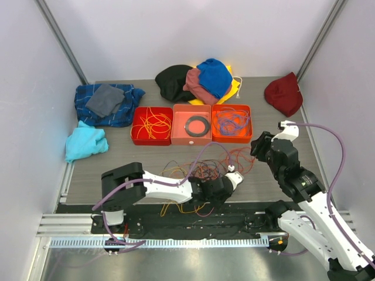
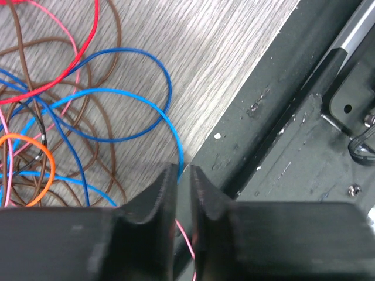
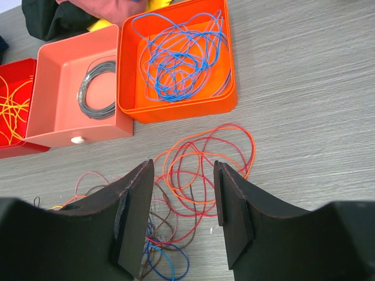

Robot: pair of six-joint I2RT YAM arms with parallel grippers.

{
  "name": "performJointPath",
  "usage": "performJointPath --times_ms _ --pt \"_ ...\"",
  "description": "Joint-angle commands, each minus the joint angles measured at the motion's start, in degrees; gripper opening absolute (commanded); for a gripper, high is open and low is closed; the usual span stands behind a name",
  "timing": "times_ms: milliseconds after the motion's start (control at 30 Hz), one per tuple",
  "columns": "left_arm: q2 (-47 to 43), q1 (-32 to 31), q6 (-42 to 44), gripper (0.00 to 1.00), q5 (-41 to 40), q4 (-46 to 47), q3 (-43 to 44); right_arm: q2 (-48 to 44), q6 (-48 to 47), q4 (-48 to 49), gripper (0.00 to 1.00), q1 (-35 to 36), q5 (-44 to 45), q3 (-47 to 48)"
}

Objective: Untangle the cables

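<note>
A tangle of thin cables (image 1: 205, 170) in brown, blue, orange, red and pink lies on the table in front of the bins. My left gripper (image 1: 227, 182) sits low at the tangle's near edge. In the left wrist view its jaws (image 2: 184, 170) are almost together, and a blue cable (image 2: 146, 111) runs in between the tips. A pink cable shows in the narrow gap. My right gripper (image 1: 262, 149) is open and empty. In the right wrist view (image 3: 183, 170) it hovers above loose red and orange loops (image 3: 205, 155).
Three bins stand in a row: a red one (image 1: 136, 126) with yellow-orange cables, a salmon one (image 1: 177, 132) with a black ring, and an orange one (image 1: 247, 120) with blue cables. Heaps of cloth (image 1: 105, 102) lie behind and to the left. The black base rail (image 2: 293, 146) borders the near edge.
</note>
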Motion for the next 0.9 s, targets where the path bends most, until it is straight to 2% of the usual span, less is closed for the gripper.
performJointPath --times_ms 0,67,200,433,467,633,867 --pt "4.23 -1.15 0.68 0.13 -2.57 -5.48 0.64 -1.34 0.64 1.01 0.53 0.22 0.91 -0.93" --pt "4.85 -1.15 0.42 0.01 -3.97 -6.19 0.9 -1.52 0.64 0.83 0.53 0.22 0.82 -1.11" --pt "2.49 -1.41 0.77 0.0 -7.49 -6.36 0.37 -1.69 0.47 0.74 0.53 0.22 0.82 -0.67" --pt "-13.76 -1.5 2.96 0.0 -15.13 -9.96 1.69 -1.43 0.64 0.83 0.53 0.22 -0.06 0.04" --pt "-18.22 -1.5 3.32 0.0 -16.1 -10.31 2.74 -1.43 0.64 1.18 0.53 0.31 -0.23 -0.05" --pt "-27.04 -1.06 7.7 0.0 -21.55 -14.09 7.75 -0.47 1.26 2.67 0.52 0.31 -2.17 -0.75" --pt "-33.64 1.66 10.78 0.0 -20.87 -16.29 13.03 1.73 1.52 6.28 0.52 0.22 -11.39 -1.63"
